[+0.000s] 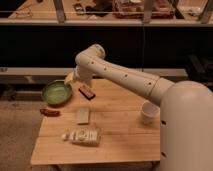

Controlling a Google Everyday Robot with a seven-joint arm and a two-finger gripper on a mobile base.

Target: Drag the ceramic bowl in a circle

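The ceramic bowl (pixel 56 92) is a wide, shallow, glossy green dish with a paler rim, sitting at the far left corner of the wooden table (pixel 122 142). My white arm reaches in from the lower right, bends at an elbow above the table and drops toward the bowl. The gripper (pixel 80 82) hangs just right of the bowl's far rim, apart from it, open and holding nothing.
A small white cup (pixel 149 112) stands at the right. A dark bar (pixel 87 92) lies right of the bowl, a reddish item (pixel 50 112) at the left edge, a tan packet (pixel 83 115) mid-table and a bottle lying on its side in front. The yellow (pixel 69 78) thing by the bowl's far rim is my gripper's finger.
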